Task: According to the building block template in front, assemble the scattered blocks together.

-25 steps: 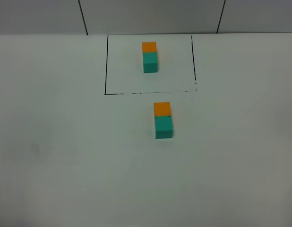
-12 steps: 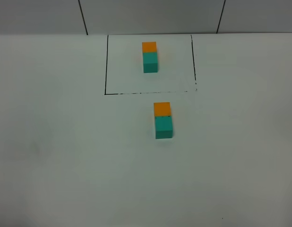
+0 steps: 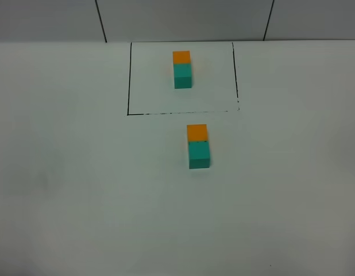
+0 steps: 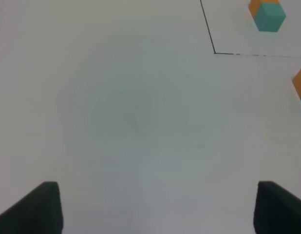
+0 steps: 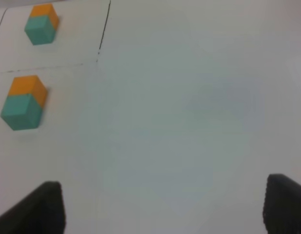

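Ext high: template framed at the far side; just in front of the frame, orange block touches teal block, same order as the template pair. No arms in view.

L wrist: left gripper spread wide, holding nothing, well apart from the blocks.

R wrist: right gripper likewise wide, holding nothing.

Judgement: assembly looks done; next, only a check vs the template.
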`<action>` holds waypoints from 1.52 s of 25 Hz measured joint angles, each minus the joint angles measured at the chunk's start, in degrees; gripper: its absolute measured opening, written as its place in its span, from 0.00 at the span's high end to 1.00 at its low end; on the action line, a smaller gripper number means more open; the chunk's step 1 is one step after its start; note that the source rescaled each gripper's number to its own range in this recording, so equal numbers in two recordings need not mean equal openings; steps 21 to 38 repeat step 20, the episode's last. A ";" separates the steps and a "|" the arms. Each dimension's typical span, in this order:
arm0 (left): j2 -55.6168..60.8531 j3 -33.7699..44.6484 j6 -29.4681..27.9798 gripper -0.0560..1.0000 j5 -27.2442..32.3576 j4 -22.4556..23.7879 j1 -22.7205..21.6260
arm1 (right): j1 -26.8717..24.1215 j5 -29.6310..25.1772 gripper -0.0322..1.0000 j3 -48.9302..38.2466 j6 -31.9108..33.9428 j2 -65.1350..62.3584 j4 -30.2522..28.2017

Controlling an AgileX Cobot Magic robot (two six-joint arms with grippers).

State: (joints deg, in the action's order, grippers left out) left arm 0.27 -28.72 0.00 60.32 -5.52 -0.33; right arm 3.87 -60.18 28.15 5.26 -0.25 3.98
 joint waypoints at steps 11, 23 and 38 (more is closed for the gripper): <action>0.00 0.00 0.00 0.32 0.00 0.00 0.00 | 0.00 0.00 0.28 0.00 0.00 0.00 0.00; 0.00 0.00 0.00 0.32 0.00 0.00 0.00 | 0.00 0.00 0.28 0.00 0.00 0.00 0.00; 0.00 0.00 0.00 0.32 0.00 0.00 0.00 | 0.00 0.00 0.28 0.00 0.00 0.00 0.00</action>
